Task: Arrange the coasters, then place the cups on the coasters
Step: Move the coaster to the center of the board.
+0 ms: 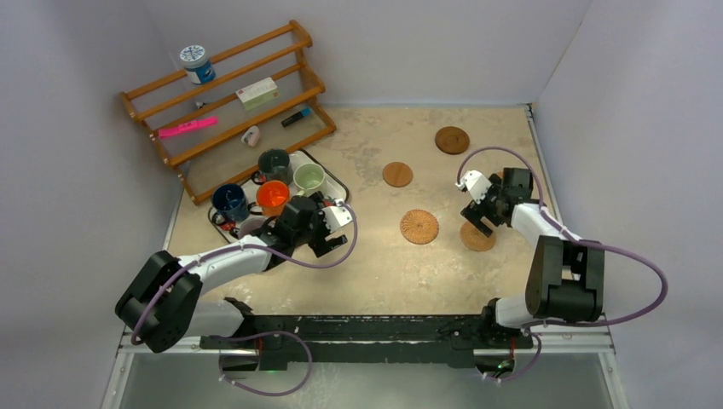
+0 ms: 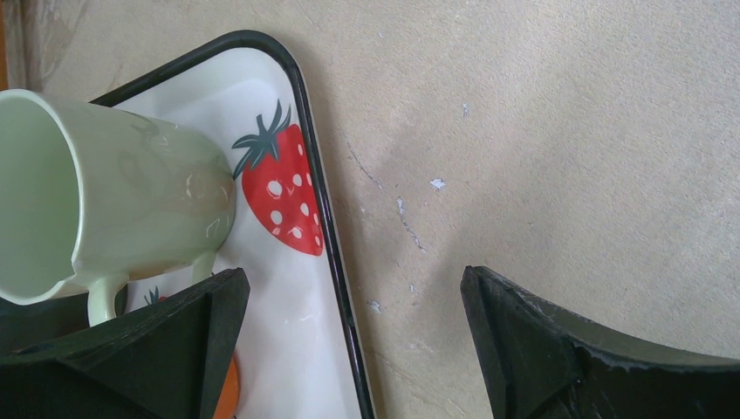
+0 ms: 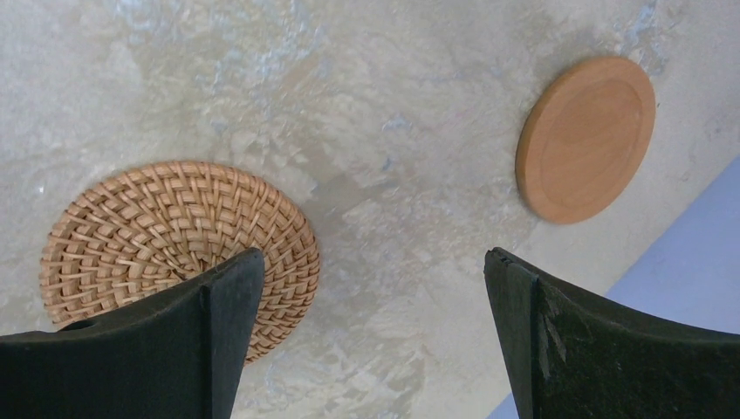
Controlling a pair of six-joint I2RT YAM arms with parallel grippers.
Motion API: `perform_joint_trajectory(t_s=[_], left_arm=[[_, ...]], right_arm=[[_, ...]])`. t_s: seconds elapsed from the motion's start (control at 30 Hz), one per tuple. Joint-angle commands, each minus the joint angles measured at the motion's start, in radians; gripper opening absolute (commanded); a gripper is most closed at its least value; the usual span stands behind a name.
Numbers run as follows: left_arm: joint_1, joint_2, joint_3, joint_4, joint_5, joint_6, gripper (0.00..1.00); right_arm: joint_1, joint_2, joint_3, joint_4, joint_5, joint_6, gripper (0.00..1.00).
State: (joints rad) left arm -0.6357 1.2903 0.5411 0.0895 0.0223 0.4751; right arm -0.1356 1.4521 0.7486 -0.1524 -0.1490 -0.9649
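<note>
Several brown coasters lie on the table: a dark one (image 1: 452, 140), a light wooden one (image 1: 397, 175), a woven wicker one (image 1: 419, 227) and one (image 1: 479, 239) partly under my right gripper (image 1: 477, 220). That gripper is open and empty; in the right wrist view it (image 3: 373, 332) hangs over bare table between the wicker coaster (image 3: 166, 227) and the wooden coaster (image 3: 586, 138). The cups stand on the strawberry tray (image 1: 331, 176): dark grey-green (image 1: 274, 164), pale green (image 1: 309, 178), orange (image 1: 273, 197), dark blue (image 1: 229, 202), and purple-grey (image 1: 253, 227) half hidden by my arm. My left gripper (image 1: 329, 230) is open over the tray's edge (image 2: 336, 262), beside the pale green cup (image 2: 113, 201).
A wooden rack (image 1: 226, 102) stands at the back left with a blue-and-white lidded jar (image 1: 197, 64) and small items on it. White walls close in the table on the left, back and right.
</note>
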Motion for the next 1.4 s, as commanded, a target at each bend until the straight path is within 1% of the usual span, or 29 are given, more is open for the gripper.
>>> perform_joint_trajectory(t_s=[0.0, 0.17, 0.27, 0.37, 0.43, 0.63, 0.73, 0.93, 1.07, 1.23, 1.37], left_arm=[[0.004, 0.007, 0.0, 0.041, 0.019, 0.001, 1.0], [0.005, 0.005, 0.001, 0.038, 0.019, 0.0, 1.0], [0.005, 0.002, 0.0, 0.038, 0.019, -0.001, 1.0], [0.005, 0.001, 0.0, 0.036, 0.019, -0.001, 1.0], [0.005, 0.0, 0.001, 0.035, 0.018, -0.003, 1.0], [0.004, -0.008, 0.001, 0.033, 0.018, -0.003, 1.0], [0.005, -0.007, 0.001, 0.034, 0.018, -0.003, 1.0], [0.005, -0.002, 0.001, 0.037, 0.014, -0.001, 1.0], [0.005, -0.002, 0.0, 0.037, 0.009, -0.001, 1.0], [0.004, 0.0, 0.0, 0.038, 0.007, 0.0, 1.0], [0.005, 0.007, -0.001, 0.041, 0.01, 0.001, 1.0]], right_arm=[[-0.001, -0.036, -0.054, -0.109, 0.06, -0.063, 0.99], [-0.001, -0.051, -0.057, -0.099, 0.055, -0.059, 0.99], [0.0, -0.05, -0.048, -0.017, 0.076, -0.02, 0.99], [-0.001, -0.061, -0.006, 0.031, 0.061, 0.035, 0.99], [-0.001, -0.074, 0.038, 0.034, 0.029, 0.073, 0.99], [0.014, -0.082, 0.208, -0.022, -0.174, 0.221, 0.99], [0.071, -0.075, 0.233, -0.019, -0.207, 0.245, 0.99], [0.277, -0.053, 0.204, 0.042, -0.163, 0.248, 0.99], [0.368, 0.009, 0.207, 0.058, -0.134, 0.254, 0.99], [0.417, 0.086, 0.179, 0.09, -0.084, 0.24, 0.99], [0.446, 0.107, 0.134, 0.122, -0.068, 0.219, 0.99]])
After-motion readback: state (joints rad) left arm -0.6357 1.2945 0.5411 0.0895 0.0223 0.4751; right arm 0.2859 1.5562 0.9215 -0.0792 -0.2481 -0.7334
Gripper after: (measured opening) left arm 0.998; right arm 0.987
